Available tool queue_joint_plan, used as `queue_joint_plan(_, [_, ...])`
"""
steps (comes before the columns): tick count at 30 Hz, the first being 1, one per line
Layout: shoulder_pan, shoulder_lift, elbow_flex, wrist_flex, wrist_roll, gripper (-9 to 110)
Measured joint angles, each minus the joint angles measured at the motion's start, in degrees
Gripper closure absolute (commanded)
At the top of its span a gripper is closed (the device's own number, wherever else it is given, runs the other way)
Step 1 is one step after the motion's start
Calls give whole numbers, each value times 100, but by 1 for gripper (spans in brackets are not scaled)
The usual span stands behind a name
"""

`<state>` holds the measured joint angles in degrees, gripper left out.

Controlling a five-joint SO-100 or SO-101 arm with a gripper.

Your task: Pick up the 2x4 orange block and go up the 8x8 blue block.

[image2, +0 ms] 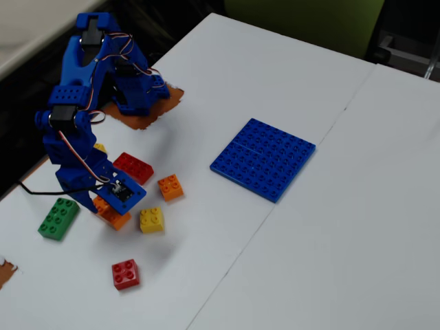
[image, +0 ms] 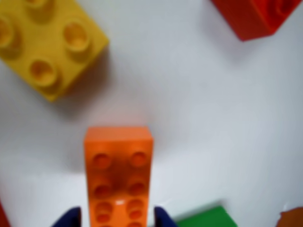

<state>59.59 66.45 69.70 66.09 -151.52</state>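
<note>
In the wrist view the gripper (image: 118,220) has one blue finger (image: 71,218) on each long side of the 2x4 orange block (image: 119,172), open around it, not yet closed on it; the brick is still on the white table (image: 203,118). The block runs straight out ahead of the fingers, studs up. Ahead and to the left of the fingers lies a yellow brick (image: 47,42), ahead and far to the right a red brick (image: 258,16), and just right of the right finger the corner of a green brick (image: 208,218). None of them touches the orange block.

In the fixed view the blue arm (image2: 79,124) is folded over from its base, its wrist low above the table with the gripper (image2: 103,206) pointing down at the 2x4 orange block (image2: 113,216). Near the fingers lie a green brick (image2: 58,218), a red oblong brick (image2: 133,167), a small orange brick (image2: 170,186), a yellow brick (image2: 151,219) and a small red brick (image2: 125,273). The 8x8 blue block (image2: 263,158) lies flat, well apart from the fingers, with bare table between.

No writing can be read on any brick
</note>
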Motion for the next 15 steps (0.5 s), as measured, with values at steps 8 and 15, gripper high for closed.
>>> queue_joint_plan(8, [0,-325,-290,-88,-18,80])
queue_joint_plan(15, [0,-439,-299,-88,-18,81])
